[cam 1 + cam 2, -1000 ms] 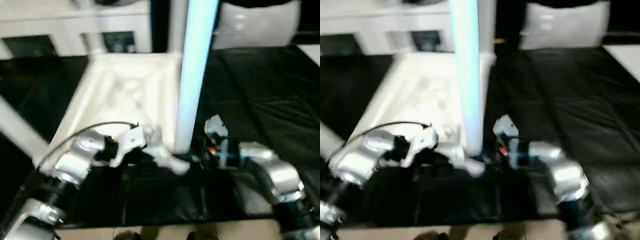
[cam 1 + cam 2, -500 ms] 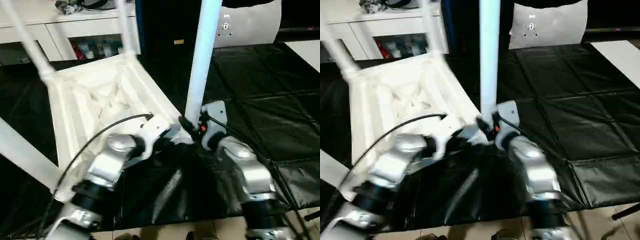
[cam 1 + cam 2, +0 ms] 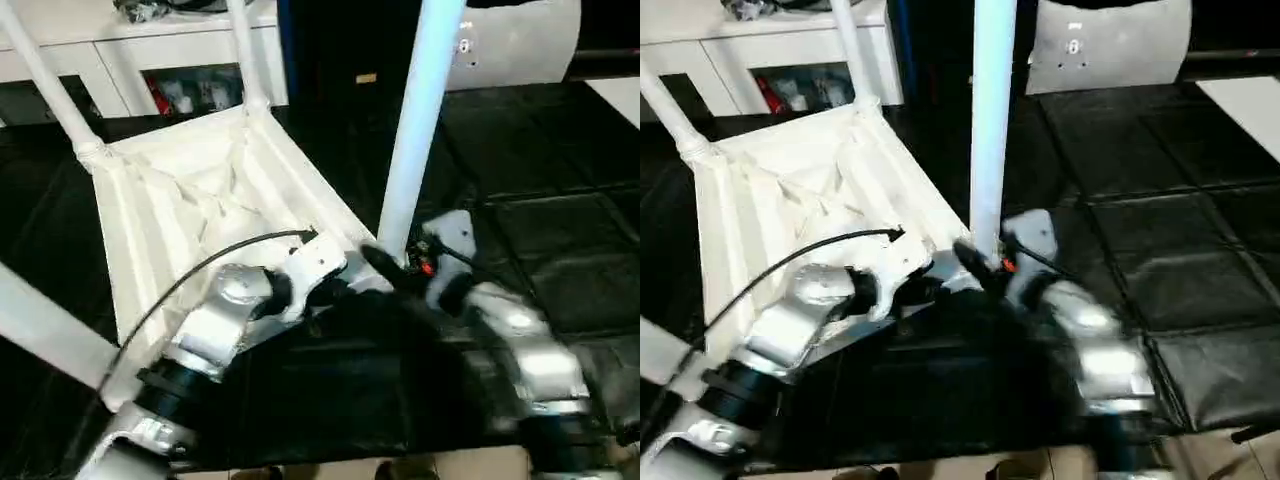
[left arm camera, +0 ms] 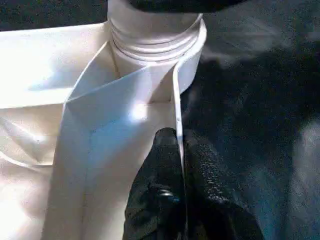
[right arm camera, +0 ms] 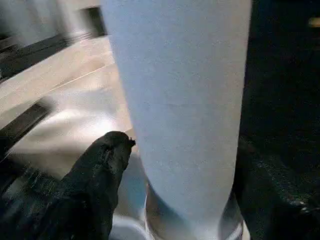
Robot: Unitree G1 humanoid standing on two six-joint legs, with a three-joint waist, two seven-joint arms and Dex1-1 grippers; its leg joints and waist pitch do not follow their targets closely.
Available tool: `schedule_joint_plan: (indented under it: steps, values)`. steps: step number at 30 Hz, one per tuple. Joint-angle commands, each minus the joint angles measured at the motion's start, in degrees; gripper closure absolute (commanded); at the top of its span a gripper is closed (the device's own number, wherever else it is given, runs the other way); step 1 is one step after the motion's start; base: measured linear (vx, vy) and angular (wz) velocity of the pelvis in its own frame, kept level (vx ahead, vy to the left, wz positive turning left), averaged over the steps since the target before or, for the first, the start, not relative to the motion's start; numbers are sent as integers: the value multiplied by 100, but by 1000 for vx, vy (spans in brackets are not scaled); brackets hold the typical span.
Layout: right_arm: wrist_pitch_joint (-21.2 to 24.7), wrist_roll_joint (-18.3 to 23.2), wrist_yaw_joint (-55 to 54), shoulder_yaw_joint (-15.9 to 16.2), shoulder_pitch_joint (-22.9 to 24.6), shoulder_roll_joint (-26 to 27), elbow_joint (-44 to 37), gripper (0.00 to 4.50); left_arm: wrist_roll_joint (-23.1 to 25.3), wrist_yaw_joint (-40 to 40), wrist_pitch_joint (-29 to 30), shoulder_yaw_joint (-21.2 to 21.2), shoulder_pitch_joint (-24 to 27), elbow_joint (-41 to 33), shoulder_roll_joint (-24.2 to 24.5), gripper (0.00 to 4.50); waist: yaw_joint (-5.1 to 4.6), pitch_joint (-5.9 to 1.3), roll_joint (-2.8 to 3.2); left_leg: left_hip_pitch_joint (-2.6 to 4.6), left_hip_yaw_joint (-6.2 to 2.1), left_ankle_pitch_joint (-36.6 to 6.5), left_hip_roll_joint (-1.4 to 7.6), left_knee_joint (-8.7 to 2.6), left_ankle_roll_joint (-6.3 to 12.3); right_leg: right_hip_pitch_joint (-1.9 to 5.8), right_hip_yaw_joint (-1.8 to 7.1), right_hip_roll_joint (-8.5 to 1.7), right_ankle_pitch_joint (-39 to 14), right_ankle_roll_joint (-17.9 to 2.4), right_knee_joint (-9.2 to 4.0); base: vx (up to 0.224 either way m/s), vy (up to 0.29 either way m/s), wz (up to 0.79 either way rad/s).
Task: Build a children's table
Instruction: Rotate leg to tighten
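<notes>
- Right now my left hand (image 4: 177, 150) is pinched shut on the raised rim (image 4: 176, 100) of the table top (image 3: 190, 220); in the left wrist view the thin white rim edge runs straight between its two black fingers (image 4: 160, 165).
- My right hand (image 5: 185, 200) sits at the foot of the near leg (image 3: 415, 120), one finger on each side of it. From my right wrist view I cannot tell whether the fingers press the leg or stand just off it.
- The relation I would steer by: that leg's long axis rises nearly straight up from the corner socket (image 4: 155, 45), which lies just beyond my left fingertips along the rim. In the left eye view the leg climbs from the centre of the frame to its top edge.
- Both hands meet at this one corner, left on the rim, right on the leg. The right hand is the nearer one to the leg, so any turning or pressing would fall to it, I judge.
- The table top lies underside up on the black mat (image 3: 560, 230), in the centre left of the eye views. Two more legs (image 3: 50, 80) stand at its far corners, and another white leg crosses the lower left edge.
- Hard to make out: the leg's top is cut off by the frame. My right forearm (image 3: 525, 345) is blurred. Whether the leg is fully seated in its socket I cannot see.
</notes>
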Motion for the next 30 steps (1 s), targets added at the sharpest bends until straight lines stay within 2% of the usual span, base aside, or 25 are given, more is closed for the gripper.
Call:
schedule_joint_plan:
  steps: [1,2,3,5,6,8,9,11,12,15,16,19,21,28,30]
  values:
    - [-20,223,578,260,36,-105,-147,76,-79,-563,-254,-282,98,16,157,450,32,-389,-60,-1,-97,-62,255,-246,957,380,239,-445,735,-1600,-273,0,0,0]
    - [34,310,946,277,29,-369,-145,76,-150,-886,-545,-314,116,75,334,450,64,-373,-69,9,-101,-143,267,-258,954,373,239,-452,505,-1601,-286,0,0,0]
    - [35,312,951,277,29,-373,-145,55,-151,-890,-549,-315,116,76,336,450,77,-355,-71,16,-95,-286,278,-272,900,368,241,-451,204,-1576,-307,0,0,0]
    - [68,401,1389,342,14,-657,-130,49,-204,-1213,-782,-377,103,174,527,450,113,-338,-46,66,-85,-482,308,-289,783,323,250,-441,-173,-1554,-337,0,0,0]
    - [84,478,1779,405,-16,-883,-100,49,-252,-1529,-1026,-450,77,280,695,450,152,-340,-44,64,-100,-563,302,-291,728,334,240,-438,-337,-1527,-345,0,0,0]
    - [117,636,2337,488,-86,-1163,-46,49,-359,-1921,-1283,-497,19,431,870,450,196,-335,-35,80,-87,-640,319,-299,647,322,248,-432,-364,-1511,-327,0,0,0]
    - [183,736,2648,527,-144,-1293,-7,49,-436,-2173,-1381,-518,-24,486,962,450,210,-321,-98,63,-83,-681,316,-303,647,327,254,-440,-397,-1512,-327,0,0,0]
    - [243,788,2884,558,-201,-1382,45,66,-472,-2371,-1469,-542,-67,537,1034,450,229,-322,-74,62,-80,-675,322,-302,640,317,255,-457,-446,-1529,-320,0,0,0]
    - [318,819,3089,626,-256,-1485,96,76,-489,-2517,-1577,-550,-119,617,1083,450,233,-320,-115,59,-75,-685,310,-295,634,312,254,-457,-494,-1526,-330,0,0,0]
    - [409,849,3411,757,-354,-1656,185,86,-509,-2767,-1802,-562,-207,765,1156,450,277,-332,-112,57,-76,-583,316,-281,618,312,267,-475,-540,-1516,-316,0,0,0]
    - [409,849,3411,757,-354,-1656,185,86,-509,-2767,-1802,-562,-207,765,1156,450,286,-332,-111,56,-75,-563,314,-278,619,310,267,-475,-529,-1518,-312,0,0,0]
    - [378,843,3685,891,-517,-1771,391,123,-539,-3029,-2022,-638,-311,945,1238,450,344,-344,-119,62,-67,-500,315,-269,612,301,270,-478,-495,-1518,-306,0,0,0]
    - [361,820,3812,971,-636,-1781,545,132,-542,-3164,-2167,-696,-375,1045,1283,450,344,-323,-126,50,-74,-492,310,-275,611,293,261,-468,-495,-1518,-299,0,0,0]
    - [370,798,3909,1064,-781,-1702,695,181,-529,-3272,-2292,-714,-434,1145,1275,450,356,-319,-139,51,-76,-497,323,-280,588,298,261,-475,-453,-1552,-289,0,0,0]
    - [403,830,3944,1098,-810,-1674,712,208,-519,-3296,-2332,-708,-439,1174,1270,450,357,-307,-140,48,-75,-527,321,-283,593,294,260,-480,-479,-1561,-295,0,0,0]
